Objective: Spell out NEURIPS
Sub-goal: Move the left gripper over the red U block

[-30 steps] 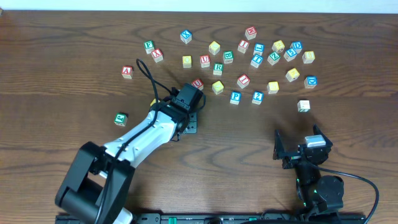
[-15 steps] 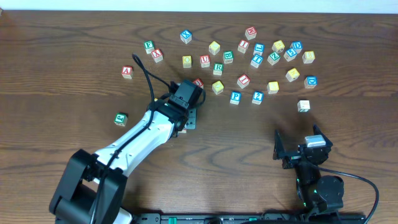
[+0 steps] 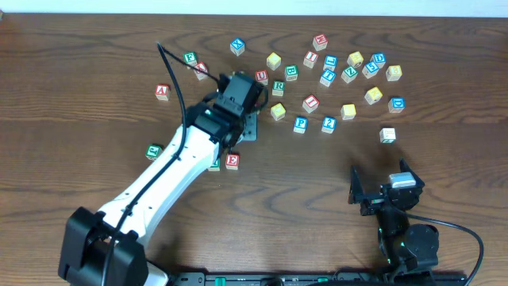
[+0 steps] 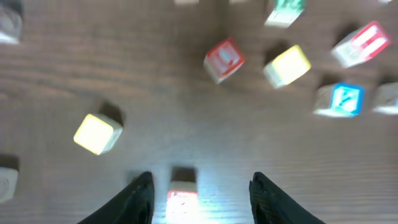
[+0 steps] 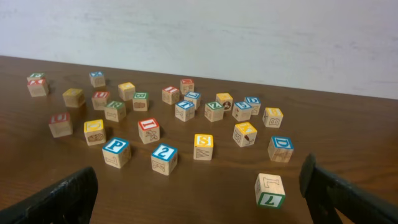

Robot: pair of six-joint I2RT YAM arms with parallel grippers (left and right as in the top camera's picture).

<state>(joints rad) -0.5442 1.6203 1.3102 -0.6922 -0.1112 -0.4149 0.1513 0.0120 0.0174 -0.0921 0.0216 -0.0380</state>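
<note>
1. Biggest worry: squeezing the left gripper [image 4: 202, 186] shut off-centre. Hangs with jaws spread, high above a red-topped cube [image 4: 182, 200], and nearer one finger than the other. Could shove or twist the cube instead of clamping it square.
2. Can't read the letter on that cube, too blurred and half cut off at the frame edge. Real chance of grabbing the wrong red one, with a readable red U [image 3: 261, 77] lying just past the wrist in the overhead view.
3. Crowded spot too: yellow cube [image 4: 97, 133] off to one side, second red cube [image 4: 224, 59] and second yellow cube [image 4: 287, 65] ahead. Could bump any of those going in or coming out and scatter the pile.
4. Also risky swinging the left arm [image 3: 175, 175] back over the red E [image 3: 232, 160], set on bare table [image 3: 444, 159] nearer the front, just beside a half-hidden cube [image 3: 214, 164] tucked under the arm. Could knock that pair crooked.
5. Right gripper [image 3: 379, 189]: wide open, holding nothing, parked well apart from every cube. No trouble there.
6. As for the NEURIPS cubes: small wooden things, pale sides, coloured letter and border on top. Probably light and quick to skid. Green R [image 3: 279, 87], red I [image 5: 149, 130], blue P [image 5: 116, 151] and yellow S [image 5: 204, 147] sitting loose in the back scatter, none touching. No sure sighting of the N.
</note>
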